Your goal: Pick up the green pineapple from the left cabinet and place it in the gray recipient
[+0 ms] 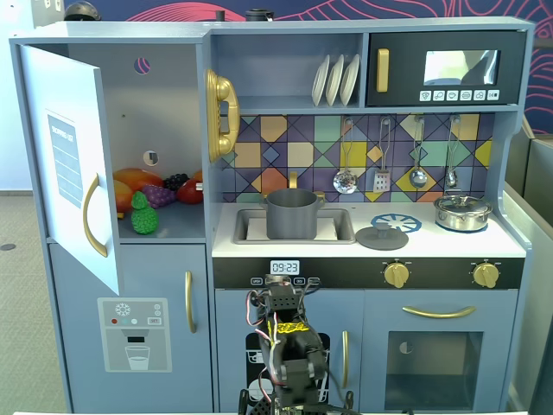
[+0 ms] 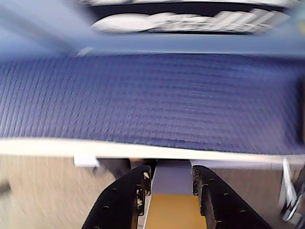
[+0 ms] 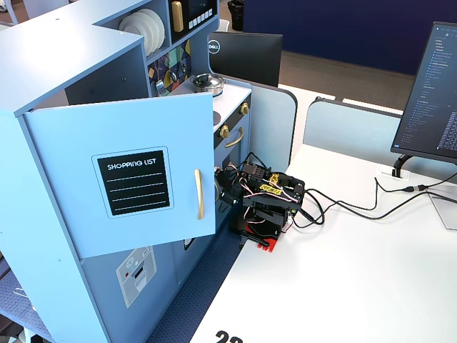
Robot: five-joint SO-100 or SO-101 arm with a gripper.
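With the gripper [image 2: 169, 183] empty, jaws slightly apart, folded low and well apart from the green pineapple [image 1: 144, 217] in the left cabinet [image 1: 121, 138], reaching could clip the open door [image 1: 69, 164].

both fixed views give you bright, even daylight and sharp focus, with soft shadows inside the left cabinet [image 1: 147, 130] and a pale glare on the microwave window [image 1: 460, 67]. your wrist view is heavily motion-blurred: the blue carpet [image 2: 152, 100] smears sideways, and only the gripper [image 2: 171, 183] fingers stay fairly crisp.
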